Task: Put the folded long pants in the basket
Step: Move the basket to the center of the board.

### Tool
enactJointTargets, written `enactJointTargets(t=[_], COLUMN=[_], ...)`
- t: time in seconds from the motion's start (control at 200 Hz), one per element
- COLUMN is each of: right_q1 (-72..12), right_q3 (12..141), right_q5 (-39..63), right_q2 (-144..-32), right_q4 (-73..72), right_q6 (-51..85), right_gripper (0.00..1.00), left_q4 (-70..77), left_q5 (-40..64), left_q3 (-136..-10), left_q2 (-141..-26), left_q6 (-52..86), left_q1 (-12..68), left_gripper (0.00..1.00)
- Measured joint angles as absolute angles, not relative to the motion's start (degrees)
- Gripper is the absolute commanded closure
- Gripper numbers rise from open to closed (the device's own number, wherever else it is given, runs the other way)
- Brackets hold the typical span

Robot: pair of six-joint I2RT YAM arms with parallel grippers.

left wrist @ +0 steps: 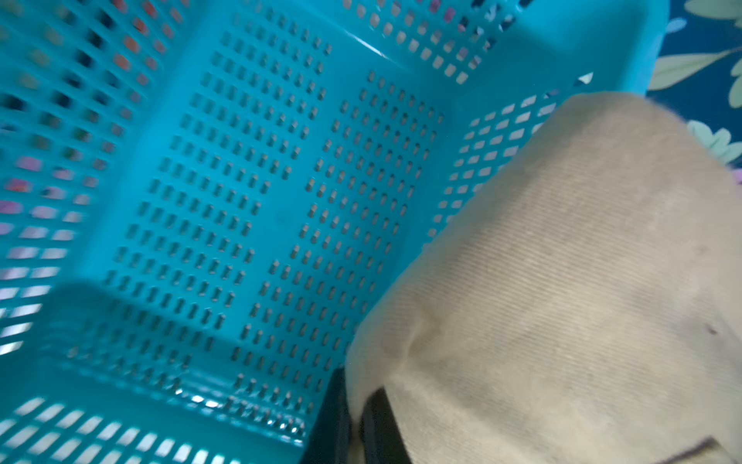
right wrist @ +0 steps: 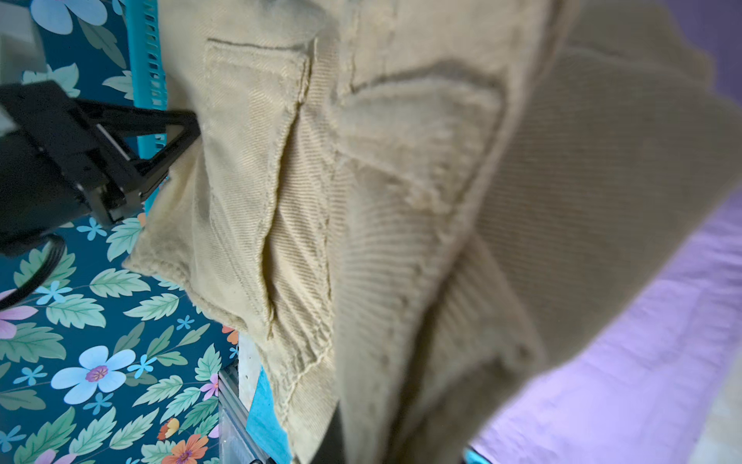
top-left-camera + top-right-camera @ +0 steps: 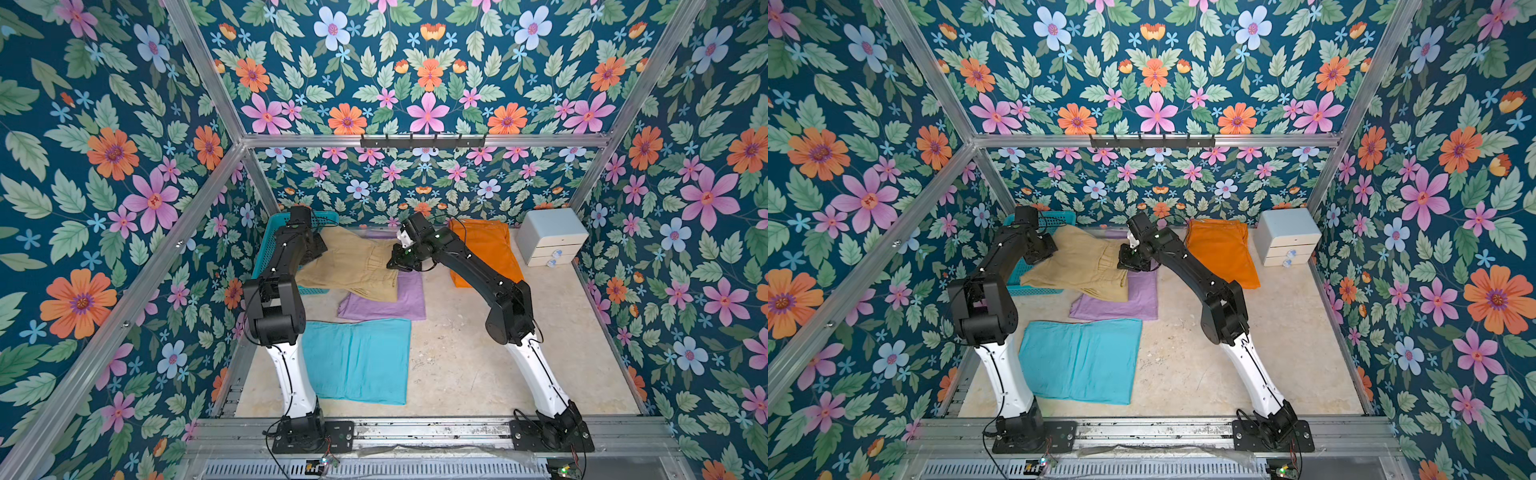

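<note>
The khaki folded long pants (image 3: 353,262) (image 3: 1084,262) hang lifted between my two grippers, part over the basket's right rim and part over the lilac pants. My left gripper (image 3: 318,245) (image 1: 355,422) is shut on one khaki edge above the teal basket (image 3: 266,249) (image 1: 241,201), whose perforated floor is bare. My right gripper (image 3: 395,262) (image 2: 361,450) is shut on the opposite khaki edge (image 2: 401,201). The lilac pants (image 3: 390,303) (image 2: 642,341), turquoise pants (image 3: 357,361) and orange pants (image 3: 486,249) lie flat on the table.
A pale grey-blue drawer box (image 3: 550,237) stands at the back right corner beside the orange pants. Floral walls and aluminium posts close in the table on three sides. A black hook rail (image 3: 422,141) hangs on the back bar.
</note>
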State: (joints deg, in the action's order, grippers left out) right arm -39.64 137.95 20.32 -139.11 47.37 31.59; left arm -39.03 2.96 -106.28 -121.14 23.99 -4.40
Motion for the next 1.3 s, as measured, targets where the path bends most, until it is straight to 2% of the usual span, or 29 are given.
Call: enactJointTargets(t=[0.18, 0.395, 0.555, 0.761, 1.041, 1.301], right_q1=[-40.5, -40.8, -40.7, -40.1, -40.8, -49.4], right_q3=[122.3, 106.8, 102.4, 101.7, 100.4, 102.2], right_q5=[19.1, 19.0, 17.8, 16.2, 17.1, 15.5], right_q2=[-128.5, -117.1, -112.7, -110.3, -107.7, -111.8], right_q4=[43.8, 41.8, 41.8, 41.7, 36.4, 34.2], right_q6=[30.4, 30.4, 30.4, 30.6, 31.1, 33.6], right_gripper=[1.00, 1.00, 1.00, 1.00, 1.00, 1.00], left_q4=[-38.3, -38.0, -37.2, -38.0, -46.8, -51.7], left_q5=[10.3, 18.1, 22.1, 25.3, 15.3, 6.2], left_q3=[-99.3, -85.2, -81.1, -85.5, -94.3, -94.3], left_q2=[-118.7, -109.8, -104.1, -101.7, -101.1, -110.8], left_q6=[25.5, 27.4, 28.9, 29.6, 23.1, 19.2], left_q1=[-4.4, -4.3, -4.1, -3.9, -3.8, -5.4], left_gripper=[1.00, 1.00, 1.00, 1.00, 1.00, 1.00])
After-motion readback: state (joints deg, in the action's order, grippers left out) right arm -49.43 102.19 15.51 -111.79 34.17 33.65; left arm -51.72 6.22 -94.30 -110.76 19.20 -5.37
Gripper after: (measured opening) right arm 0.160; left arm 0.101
